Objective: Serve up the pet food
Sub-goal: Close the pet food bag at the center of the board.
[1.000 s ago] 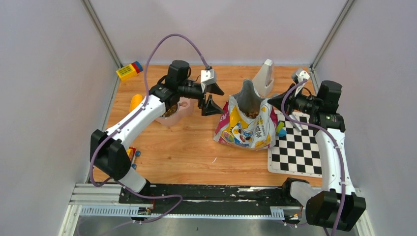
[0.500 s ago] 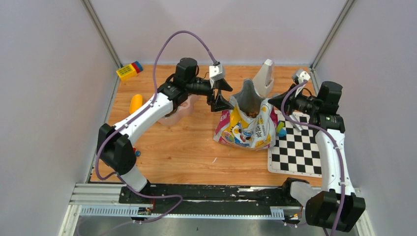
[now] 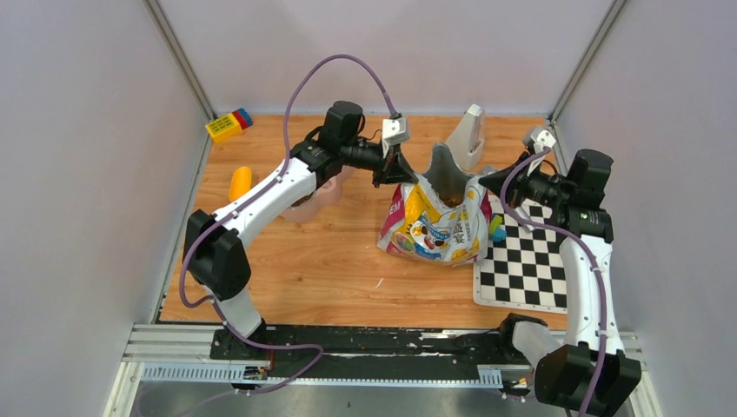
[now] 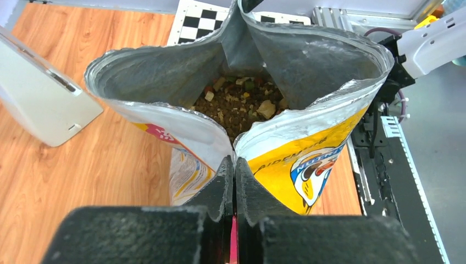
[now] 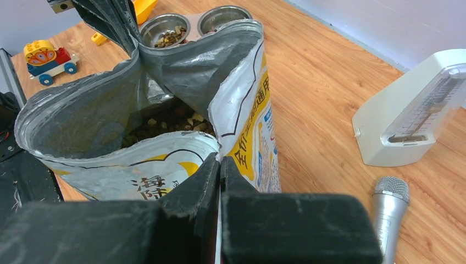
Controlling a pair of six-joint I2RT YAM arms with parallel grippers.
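The yellow-and-white pet food bag [image 3: 439,217] stands open in the middle of the table. Brown kibble [image 4: 239,102] lies inside against its silver lining. My left gripper [image 3: 395,169] is shut on the bag's left rim, which is pinched between the fingertips in the left wrist view [image 4: 234,160]. The right gripper [image 3: 488,181] is shut on the opposite rim [image 5: 218,158]. Between them the mouth is spread wide. Left of the bag sits the pink double bowl [image 3: 315,207], partly under my left arm, with some kibble [image 5: 167,37] in one cup.
A yellow scoop [image 3: 239,182] lies left of the bowl. A white metronome [image 3: 468,137] stands just behind the bag. A checkerboard mat [image 3: 526,261] and a silver microphone [image 5: 387,212] are on the right. Toy blocks [image 3: 229,125] sit in the far left corner.
My left arm swung right from over the bowl to the bag, and its open gripper shut on the left rim. The right gripper stayed shut on the right rim.
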